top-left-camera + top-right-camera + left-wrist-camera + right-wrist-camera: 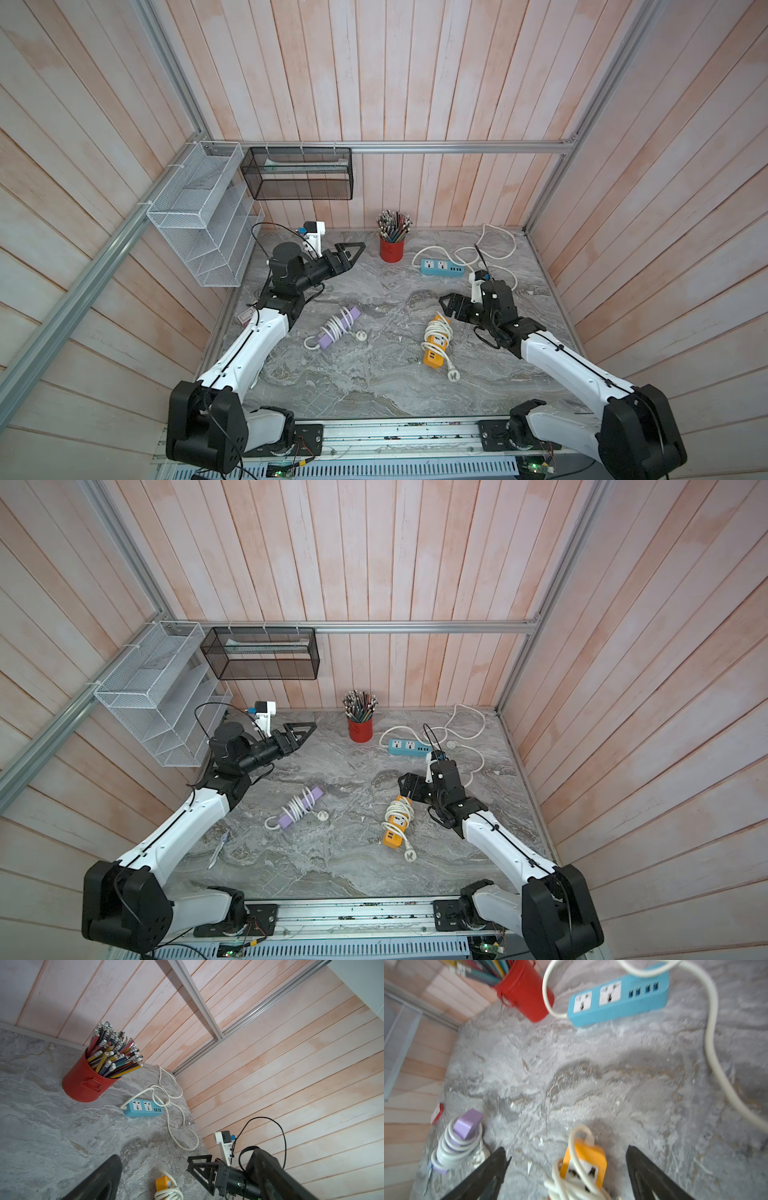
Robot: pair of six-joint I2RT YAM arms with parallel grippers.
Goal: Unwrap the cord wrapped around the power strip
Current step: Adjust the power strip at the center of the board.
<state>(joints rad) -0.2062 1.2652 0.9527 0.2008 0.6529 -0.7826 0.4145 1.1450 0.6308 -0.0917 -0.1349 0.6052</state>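
Note:
An orange power strip wrapped in white cord lies right of centre, its plug loose beside it. My right gripper hovers just behind its far end, open and holding nothing. In the right wrist view the strip sits between the spread fingers without touching them. A purple power strip, also wrapped in cord, lies left of centre. My left gripper is raised at the back left, open and empty. Both of its fingers show in the left wrist view.
A blue power strip with its cord lying loose sits at the back right. A red cup of pencils stands at the back centre. A white wire rack and black mesh basket hang at the back left. A pen lies front left.

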